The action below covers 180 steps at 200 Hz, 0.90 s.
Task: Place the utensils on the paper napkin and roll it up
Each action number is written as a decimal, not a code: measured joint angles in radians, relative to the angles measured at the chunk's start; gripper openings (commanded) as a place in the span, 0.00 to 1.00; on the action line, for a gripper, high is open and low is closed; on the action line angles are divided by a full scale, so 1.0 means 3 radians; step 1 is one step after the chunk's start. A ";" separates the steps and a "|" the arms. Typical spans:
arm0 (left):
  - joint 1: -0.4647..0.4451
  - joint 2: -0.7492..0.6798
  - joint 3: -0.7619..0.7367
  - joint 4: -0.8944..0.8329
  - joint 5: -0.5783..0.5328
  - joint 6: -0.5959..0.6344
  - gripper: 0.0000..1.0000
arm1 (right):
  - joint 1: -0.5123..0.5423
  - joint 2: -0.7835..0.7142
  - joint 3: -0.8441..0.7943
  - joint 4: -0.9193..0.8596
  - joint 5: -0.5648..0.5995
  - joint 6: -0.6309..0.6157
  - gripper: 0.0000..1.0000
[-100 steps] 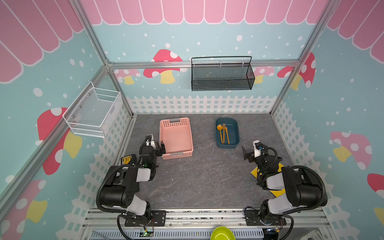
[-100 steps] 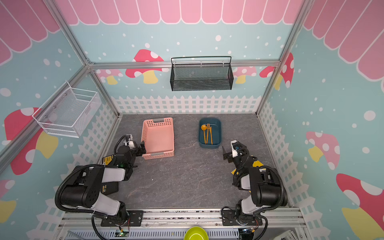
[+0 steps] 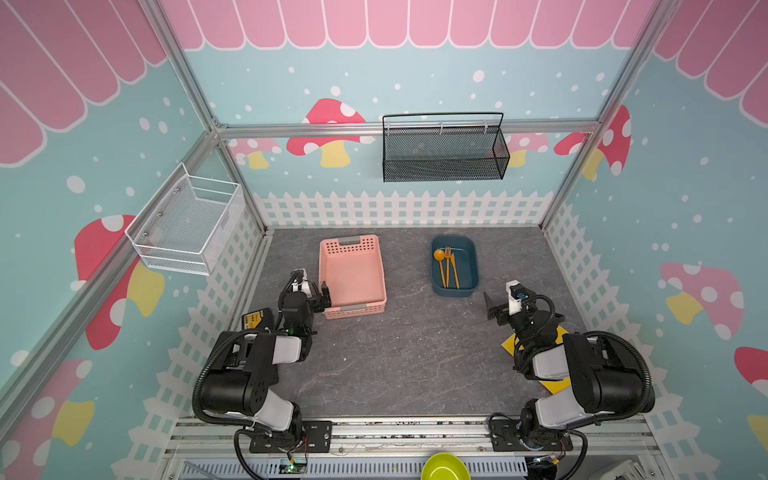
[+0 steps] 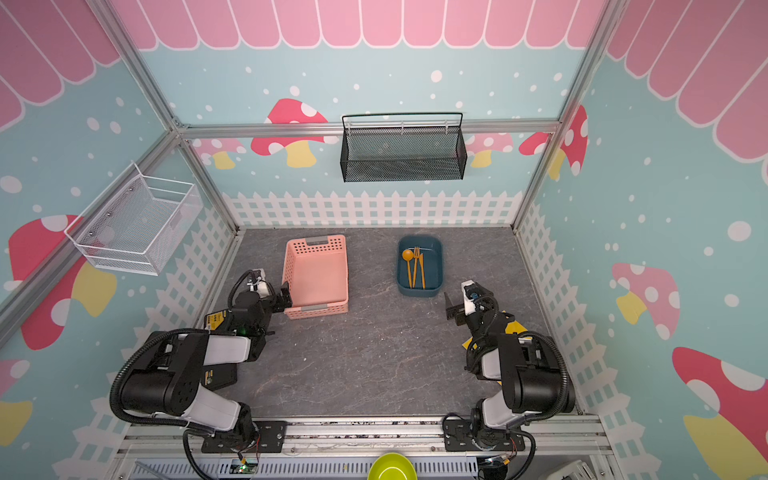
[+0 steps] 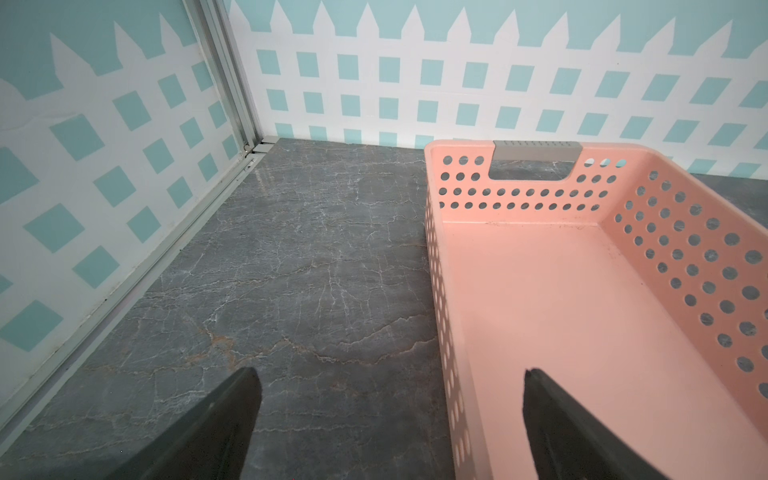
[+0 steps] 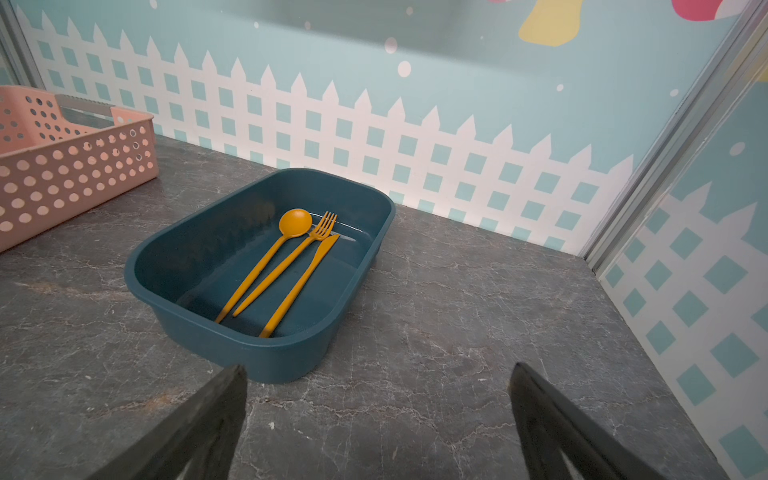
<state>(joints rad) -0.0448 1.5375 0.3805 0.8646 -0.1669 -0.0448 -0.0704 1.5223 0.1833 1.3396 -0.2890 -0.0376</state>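
Observation:
The utensils lie side by side in a dark blue tub (image 3: pixel 474 266) (image 4: pixel 439 268) (image 6: pixel 249 353): a spoon (image 3: pixel 439 254) (image 6: pixel 295 223), a fork (image 3: pixel 447 266) (image 6: pixel 291 259) and a knife (image 3: pixel 455 274) (image 6: pixel 303 282), all orange-yellow. The paper napkin (image 3: pixel 508 345) (image 4: pixel 514 328) is a flat yellow sheet, mostly hidden under my right arm. My right gripper (image 3: pixel 505 297) (image 4: pixel 463 297) (image 6: pixel 376 411) stands open and empty just short of the tub's near end. My left gripper (image 3: pixel 313 291) (image 4: pixel 272 293) (image 5: pixel 388 415) is open and empty, straddling the pink basket's near left wall.
A pink slotted basket (image 3: pixel 353 309) (image 5: pixel 432 249) (image 6: pixel 75 174) stands left of the tub. A black mesh basket (image 3: pixel 442 153) hangs on the back wall, a white wire basket (image 3: pixel 187 224) on the left wall. A yellow-and-black box (image 3: pixel 255 320) lies by my left arm.

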 measured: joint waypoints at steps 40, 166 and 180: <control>0.0000 0.0000 0.0000 0.0000 0.0000 0.0000 1.00 | 0.0000 0.0000 0.0000 0.0000 0.0000 0.0000 0.99; 0.0000 0.0000 0.0000 0.0000 0.0000 0.0000 1.00 | 0.0000 0.0000 0.0003 -0.0032 0.0224 0.0055 1.00; 0.0000 0.0000 0.0000 0.0000 0.0000 0.0000 1.00 | 0.0000 0.0000 0.0004 -0.0034 0.0247 0.0056 0.99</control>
<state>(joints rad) -0.0448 1.5375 0.3805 0.8646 -0.1669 -0.0448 -0.0704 1.5223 0.1844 1.3293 -0.2150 -0.0208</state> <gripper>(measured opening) 0.999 0.995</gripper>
